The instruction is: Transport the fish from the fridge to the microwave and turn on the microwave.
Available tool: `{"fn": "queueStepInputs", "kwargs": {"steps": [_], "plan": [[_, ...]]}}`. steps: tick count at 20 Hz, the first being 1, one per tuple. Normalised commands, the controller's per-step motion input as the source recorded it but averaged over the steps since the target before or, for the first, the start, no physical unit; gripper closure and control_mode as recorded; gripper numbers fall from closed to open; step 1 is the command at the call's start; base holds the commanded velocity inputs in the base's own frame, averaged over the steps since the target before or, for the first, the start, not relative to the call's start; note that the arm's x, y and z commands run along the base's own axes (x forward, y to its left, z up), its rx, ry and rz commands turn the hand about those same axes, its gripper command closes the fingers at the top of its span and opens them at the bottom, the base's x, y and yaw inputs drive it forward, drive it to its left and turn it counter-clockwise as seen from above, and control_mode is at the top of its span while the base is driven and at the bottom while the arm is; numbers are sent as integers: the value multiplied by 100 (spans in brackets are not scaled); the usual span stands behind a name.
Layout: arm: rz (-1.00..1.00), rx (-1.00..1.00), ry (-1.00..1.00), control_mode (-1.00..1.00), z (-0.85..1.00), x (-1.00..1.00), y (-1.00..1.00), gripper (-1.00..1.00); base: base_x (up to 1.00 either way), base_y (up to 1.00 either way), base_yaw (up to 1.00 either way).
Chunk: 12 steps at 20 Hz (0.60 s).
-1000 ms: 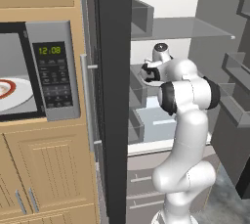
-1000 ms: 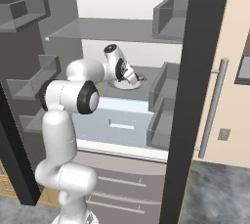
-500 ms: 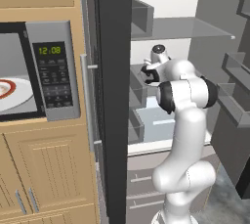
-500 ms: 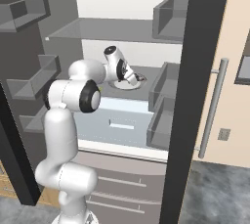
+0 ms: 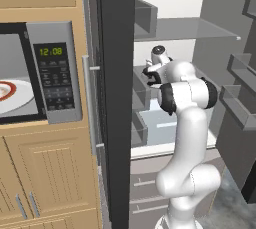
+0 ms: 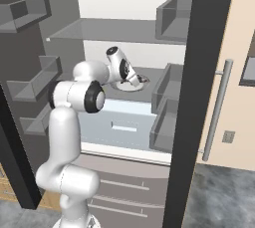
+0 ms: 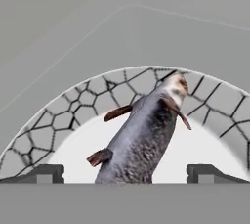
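A grey fish (image 7: 141, 140) with brown fins lies on a white plate (image 7: 73, 115) with a cracked-stone rim, on a shelf inside the open fridge (image 6: 114, 30). My gripper (image 7: 127, 174) hangs just above the fish's tail end, open, with one fingertip on each side of the body and nothing held. From the base views, the gripper (image 6: 141, 79) reaches down over the plate (image 6: 124, 87) in the fridge (image 5: 190, 28). The microwave (image 5: 55, 78) sits in the cabinets to the left of the fridge door, its green clock lit.
The dark fridge door (image 5: 117, 98) stands edge-on between arm and microwave. A white plate with a red pattern (image 5: 10, 95) shows inside the microwave. Door bins (image 6: 167, 107) and a pale drawer (image 6: 124, 122) surround the shelf. Tan cabinets (image 5: 45, 173) lie below the microwave.
The hand has eased slightly lower and closer to the plate. The jaws have stayed wide open.
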Motion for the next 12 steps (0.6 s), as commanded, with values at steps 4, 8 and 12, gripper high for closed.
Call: {"fn": "queueStepInputs", "kwargs": {"steps": [4, 8, 12], "plan": [[-4, 0, 1, -100, -17, 23, 0, -100, 0, 0, 0], [-4, 2, 1, -100, -16, 22, 0, -100, 0, 0, 0], [-2, 1, 0, -100, -13, 18, 0, -100, 0, 0, 0]]}}
